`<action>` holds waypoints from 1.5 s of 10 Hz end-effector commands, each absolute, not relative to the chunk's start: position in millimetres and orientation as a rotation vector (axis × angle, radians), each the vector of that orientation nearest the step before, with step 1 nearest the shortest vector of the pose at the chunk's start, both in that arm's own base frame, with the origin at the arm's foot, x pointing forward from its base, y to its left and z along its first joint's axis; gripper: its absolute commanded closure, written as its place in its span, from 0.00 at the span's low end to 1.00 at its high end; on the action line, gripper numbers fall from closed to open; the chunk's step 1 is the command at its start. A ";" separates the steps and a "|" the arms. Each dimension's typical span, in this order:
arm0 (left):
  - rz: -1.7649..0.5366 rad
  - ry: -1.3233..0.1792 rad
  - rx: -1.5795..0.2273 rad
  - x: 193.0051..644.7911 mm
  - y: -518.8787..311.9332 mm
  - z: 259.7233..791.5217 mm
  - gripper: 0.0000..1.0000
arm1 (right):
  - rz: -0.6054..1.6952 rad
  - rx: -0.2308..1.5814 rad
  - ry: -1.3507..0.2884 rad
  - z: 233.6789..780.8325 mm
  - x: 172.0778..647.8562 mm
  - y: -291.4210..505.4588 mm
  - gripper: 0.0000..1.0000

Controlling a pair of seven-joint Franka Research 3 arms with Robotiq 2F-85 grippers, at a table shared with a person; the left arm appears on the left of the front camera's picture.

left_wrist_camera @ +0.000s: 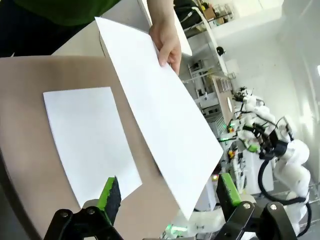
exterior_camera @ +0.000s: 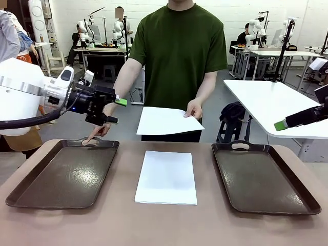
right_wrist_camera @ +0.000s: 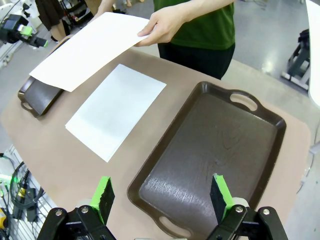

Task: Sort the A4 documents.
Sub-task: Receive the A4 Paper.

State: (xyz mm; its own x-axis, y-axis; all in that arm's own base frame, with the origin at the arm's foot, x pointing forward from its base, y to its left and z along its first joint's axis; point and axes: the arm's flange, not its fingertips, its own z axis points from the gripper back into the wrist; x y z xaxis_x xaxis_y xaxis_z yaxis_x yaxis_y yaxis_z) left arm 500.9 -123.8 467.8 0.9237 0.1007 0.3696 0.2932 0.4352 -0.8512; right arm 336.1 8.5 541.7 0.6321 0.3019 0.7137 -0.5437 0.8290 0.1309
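Lowest in the right wrist view, the right gripper (right_wrist_camera: 161, 182) stands with its green pads wide apart and nothing between them, hanging over the near end of the right tray (right_wrist_camera: 215, 145), which is dark brown with handle cut-outs. In the left wrist view the left gripper (left_wrist_camera: 168, 180) is likewise spread wide and holds nothing. In the front view it sits at middle left, above the far end of the left tray (exterior_camera: 66, 174). The table (exterior_camera: 164, 225) has a plain tan top with rounded corners. One of the A4 documents, the flat sheet (exterior_camera: 166, 177), lies in the lower middle of the front view between the two trays, touching neither, its long side running away from the camera. Beyond it, in the upper middle, the raised sheet (exterior_camera: 166, 121) hangs over the table's far edge, held at its picture-right side by the person's hand (exterior_camera: 193, 108), near the left gripper's tips but apart from them. The person's other hand (exterior_camera: 100, 130) has fingertips on the left tray's far handle, partly hidden behind that gripper. The person stands at the far side in a dark green shirt. Behind, at upper right, are white tables (exterior_camera: 266, 100) on a grey floor, with a dark stool (exterior_camera: 233, 120) beside them and pale walls.
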 end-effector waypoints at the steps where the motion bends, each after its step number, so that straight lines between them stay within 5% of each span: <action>1: -0.078 -0.386 -1.154 517.0 -133.7 467.3 0.00 | 0.498 0.371 -0.753 541.1 338.2 8.2 0.00; 11: 0.037 -0.205 -1.263 570.3 -193.5 417.9 0.00 | 0.498 0.371 -0.753 541.1 338.2 8.2 0.00; 15: 0.060 -0.213 -1.308 568.8 -190.2 412.5 0.38 | 0.498 0.371 -0.753 541.1 338.2 8.2 0.00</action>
State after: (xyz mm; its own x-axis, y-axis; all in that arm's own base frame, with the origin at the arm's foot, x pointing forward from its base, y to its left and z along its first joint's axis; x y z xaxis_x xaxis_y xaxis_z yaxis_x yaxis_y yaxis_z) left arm 567.2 -190.1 410.9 0.9789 0.1533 0.1353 0.0826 0.3089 -0.9475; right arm 336.1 8.6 541.8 0.6321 0.3021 0.7136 -0.5435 0.8292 0.1304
